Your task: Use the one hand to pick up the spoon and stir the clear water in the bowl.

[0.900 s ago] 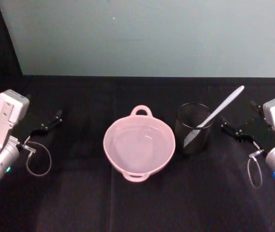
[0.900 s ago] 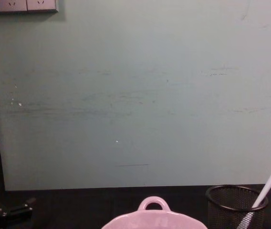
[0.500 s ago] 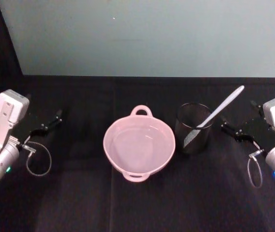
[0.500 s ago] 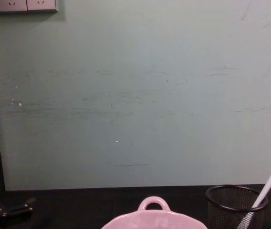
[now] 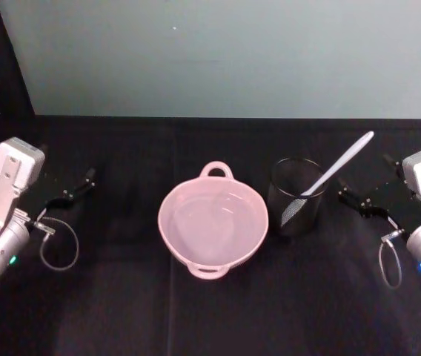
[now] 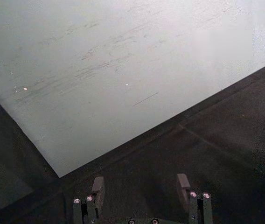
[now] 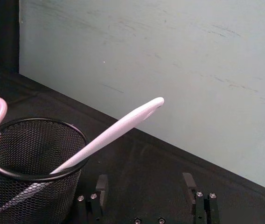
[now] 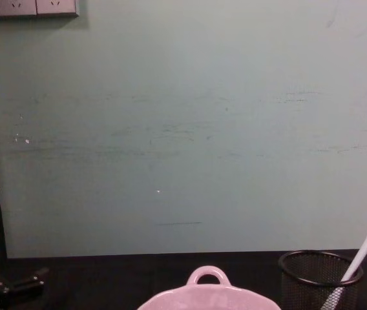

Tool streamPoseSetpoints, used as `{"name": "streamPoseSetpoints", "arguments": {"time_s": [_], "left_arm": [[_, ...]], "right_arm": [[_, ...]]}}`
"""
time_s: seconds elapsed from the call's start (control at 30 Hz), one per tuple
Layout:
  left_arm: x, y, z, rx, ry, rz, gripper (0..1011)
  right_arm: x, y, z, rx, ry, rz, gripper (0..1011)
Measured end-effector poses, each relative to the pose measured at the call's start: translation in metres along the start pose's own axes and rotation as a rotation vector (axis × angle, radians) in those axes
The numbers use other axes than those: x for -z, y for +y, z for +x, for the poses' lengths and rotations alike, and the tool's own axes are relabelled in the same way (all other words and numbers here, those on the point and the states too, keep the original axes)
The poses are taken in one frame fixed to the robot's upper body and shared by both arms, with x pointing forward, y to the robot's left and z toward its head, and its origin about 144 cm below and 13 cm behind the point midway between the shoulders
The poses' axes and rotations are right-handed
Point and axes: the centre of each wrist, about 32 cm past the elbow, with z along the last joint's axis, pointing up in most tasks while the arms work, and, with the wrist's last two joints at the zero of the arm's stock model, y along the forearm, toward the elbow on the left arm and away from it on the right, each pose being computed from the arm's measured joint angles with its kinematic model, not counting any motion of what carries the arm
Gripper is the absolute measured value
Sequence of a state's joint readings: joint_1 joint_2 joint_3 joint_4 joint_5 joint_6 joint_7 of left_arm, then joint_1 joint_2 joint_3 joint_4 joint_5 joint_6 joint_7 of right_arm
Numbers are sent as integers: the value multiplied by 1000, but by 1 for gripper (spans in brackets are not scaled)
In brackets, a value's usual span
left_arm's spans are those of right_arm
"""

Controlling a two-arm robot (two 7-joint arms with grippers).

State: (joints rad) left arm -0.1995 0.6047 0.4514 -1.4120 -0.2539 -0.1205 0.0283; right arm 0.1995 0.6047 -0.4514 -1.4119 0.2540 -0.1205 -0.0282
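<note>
Now spoon [image 5: 336, 167] in mesh cup [image 5: 280, 194], water [image 5: 212, 226] in bowl [image 5: 162, 216]; L gripper [image 6: 140, 184], R gripper [image 7: 145, 181] released.

left hand [image 6: 141, 181] and right hand [image 7: 145, 180] low at either side, fingers [image 7: 101, 184] apart

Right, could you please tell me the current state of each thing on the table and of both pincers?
spoon: leaning in the mesh cup, blade down, not held.
bowl: upright, clear water inside, nothing else in it.
mesh cup: upright beside the bowl, holding the spoon.
left pincer: open, empty, far to the left of the bowl.
right pincer: open, empty, to the right of the mesh cup.
</note>
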Motion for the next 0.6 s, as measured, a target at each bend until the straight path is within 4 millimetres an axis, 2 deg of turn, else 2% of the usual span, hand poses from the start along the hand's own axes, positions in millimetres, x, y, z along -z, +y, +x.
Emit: {"name": "streamPoseSetpoints", "arguments": {"time_s": [0.6], "left_arm": [[0,0,0,0,0,0,1011]], "right_arm": [[-3,-4,4,-19,38,25,1003]]}}
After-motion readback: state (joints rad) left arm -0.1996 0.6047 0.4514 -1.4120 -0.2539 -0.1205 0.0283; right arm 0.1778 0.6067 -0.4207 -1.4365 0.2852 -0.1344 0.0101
